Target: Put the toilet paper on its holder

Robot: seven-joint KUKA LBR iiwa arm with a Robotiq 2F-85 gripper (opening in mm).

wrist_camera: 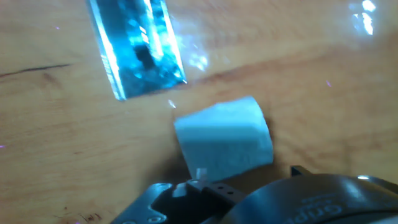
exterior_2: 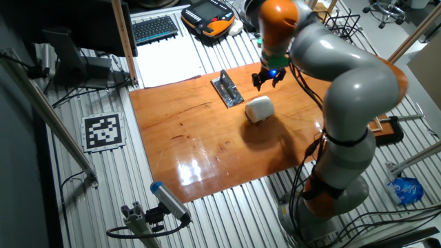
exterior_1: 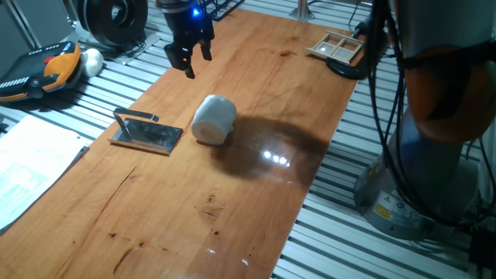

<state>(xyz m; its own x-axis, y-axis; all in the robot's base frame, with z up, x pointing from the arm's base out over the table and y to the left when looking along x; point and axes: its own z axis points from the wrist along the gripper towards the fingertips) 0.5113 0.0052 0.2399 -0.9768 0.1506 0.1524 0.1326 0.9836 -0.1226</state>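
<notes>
Hand view, nearest first: the gripper (wrist_camera: 205,196) body fills the bottom edge, dark and blurred; nothing sits between the fingers, but how far apart they stand cannot be told here. Just beyond it, at about 12 o'clock, lies the toilet paper (wrist_camera: 225,139), on its side on the wooden table (wrist_camera: 56,124), one flat end facing roughly 9 o'clock, so its long axis runs close to 3–9, slightly tilted. Farther out, at about 11 o'clock from the roll and apart from it, the holder (wrist_camera: 138,46) lies flat, a shiny plate with its long side running near 12–6. One fixed view: gripper (exterior_1: 188,53) hangs in the air above the table, fingers pointing down and seemingly parted, empty. The toilet paper (exterior_1: 213,119) is at about 5 o'clock from it, not touching. The holder (exterior_1: 147,135) sits just beside the roll at its 9 o'clock, raised bar on the side away from the roll. The other fixed view agrees: gripper (exterior_2: 268,78) clear above, toilet paper (exterior_2: 259,108) below and near, holder (exterior_2: 228,89) alongside. Judgement: next move is a descent onto the roll, and the fingers likely need to close across the round body, square to its axis; roll may trundle if nudged off-centre.
</notes>
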